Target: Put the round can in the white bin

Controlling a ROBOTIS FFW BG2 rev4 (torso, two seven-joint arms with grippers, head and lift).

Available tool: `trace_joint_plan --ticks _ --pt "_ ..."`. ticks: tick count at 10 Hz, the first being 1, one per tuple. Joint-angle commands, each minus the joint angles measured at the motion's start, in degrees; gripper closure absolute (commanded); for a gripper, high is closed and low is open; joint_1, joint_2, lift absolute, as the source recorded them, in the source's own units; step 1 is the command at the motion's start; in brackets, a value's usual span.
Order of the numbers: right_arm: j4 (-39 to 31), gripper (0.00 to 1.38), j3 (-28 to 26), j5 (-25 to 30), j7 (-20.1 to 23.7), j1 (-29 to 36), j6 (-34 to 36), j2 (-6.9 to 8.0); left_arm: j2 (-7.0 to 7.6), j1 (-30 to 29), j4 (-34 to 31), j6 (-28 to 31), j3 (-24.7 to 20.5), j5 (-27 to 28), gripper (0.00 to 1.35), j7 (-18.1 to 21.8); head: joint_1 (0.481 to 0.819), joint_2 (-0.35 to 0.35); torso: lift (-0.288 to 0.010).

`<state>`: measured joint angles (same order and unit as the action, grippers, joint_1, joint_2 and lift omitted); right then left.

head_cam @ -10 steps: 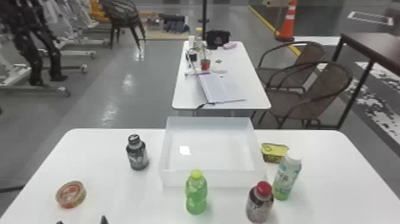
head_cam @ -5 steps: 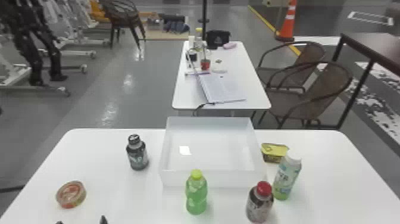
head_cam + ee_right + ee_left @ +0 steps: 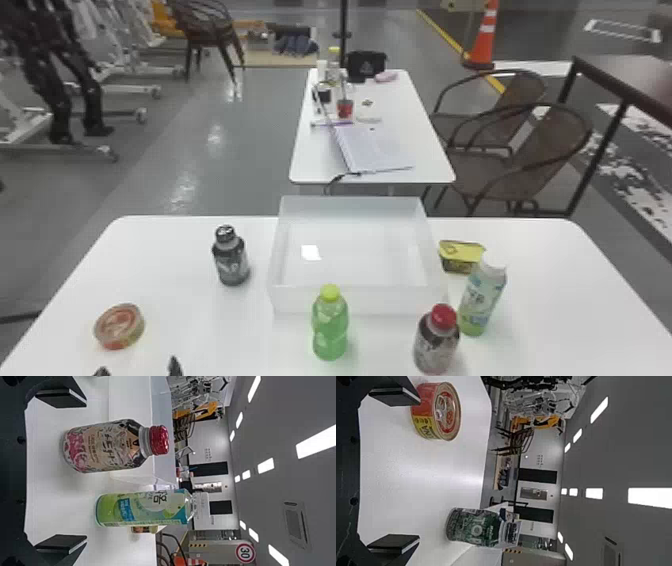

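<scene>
The round can stands upright near the left side of the table, with a gold lid and a red and yellow label. My left gripper is at the bottom edge of the head view, just on the near side of the can. In the left wrist view the can lies beyond the open left gripper, off toward one finger and not between them. The white bin sits at the middle of the table. My right gripper stands open in its wrist view, holding nothing, facing the red-capped bottle.
A dark bottle stands left of the bin. A green bottle is at its front side. Toward the right are a red-capped bottle, a white-capped bottle and a yellow-topped pack, on the white table.
</scene>
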<state>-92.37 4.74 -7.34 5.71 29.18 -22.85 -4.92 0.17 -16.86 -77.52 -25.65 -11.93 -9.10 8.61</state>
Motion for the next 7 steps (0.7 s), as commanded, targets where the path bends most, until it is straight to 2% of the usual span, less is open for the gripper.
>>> trace_joint_plan --ticks 1,3,7 --pt "0.00 0.09 0.00 -0.04 0.01 0.00 0.00 0.00 -0.32 1.66 0.00 3.59 -0.73 -1.62 0.09 1.85 0.549 0.000 -0.100" --pt "0.00 0.09 0.00 -0.04 0.01 0.00 0.00 0.00 0.09 4.12 0.00 7.72 -2.92 -0.30 0.10 4.13 0.549 0.000 -0.100" --pt "0.00 0.09 0.00 -0.13 0.01 0.00 0.00 0.00 0.09 9.30 -0.09 15.45 -9.34 5.68 0.10 5.89 0.549 0.000 -0.100"
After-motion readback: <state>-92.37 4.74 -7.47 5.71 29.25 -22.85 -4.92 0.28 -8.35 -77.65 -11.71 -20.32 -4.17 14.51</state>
